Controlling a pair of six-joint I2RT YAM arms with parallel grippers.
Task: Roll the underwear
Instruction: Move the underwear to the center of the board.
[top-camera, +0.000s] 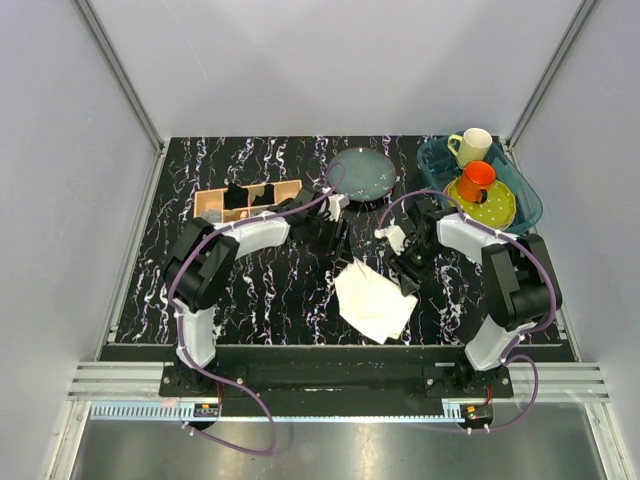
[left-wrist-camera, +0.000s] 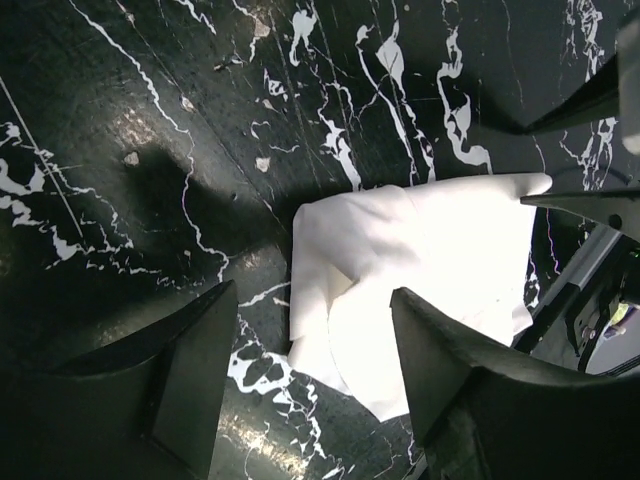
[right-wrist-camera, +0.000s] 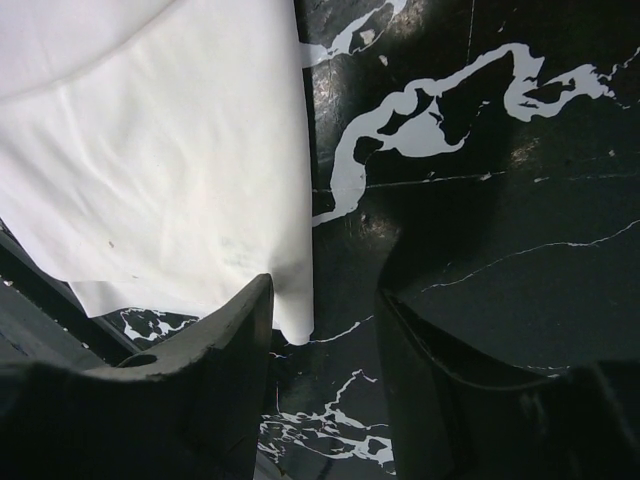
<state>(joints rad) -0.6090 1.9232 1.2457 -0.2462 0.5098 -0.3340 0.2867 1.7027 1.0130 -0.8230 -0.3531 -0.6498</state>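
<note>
The white underwear (top-camera: 373, 300) lies flat and folded on the black marble table, near the front middle. My left gripper (top-camera: 337, 240) hovers just behind its far left corner, open and empty; in the left wrist view the underwear (left-wrist-camera: 420, 270) lies ahead between the spread fingers (left-wrist-camera: 195, 360). My right gripper (top-camera: 405, 270) is open at the cloth's right corner; in the right wrist view the underwear (right-wrist-camera: 160, 160) has its edge and corner lying between the fingers, the left finger (right-wrist-camera: 215, 360) over the cloth.
A dark round plate (top-camera: 362, 174) sits at the back middle. A wooden divided box (top-camera: 245, 200) with dark rolls is at the back left. A teal bin (top-camera: 480, 185) with cups and a yellow-green plate is at the back right.
</note>
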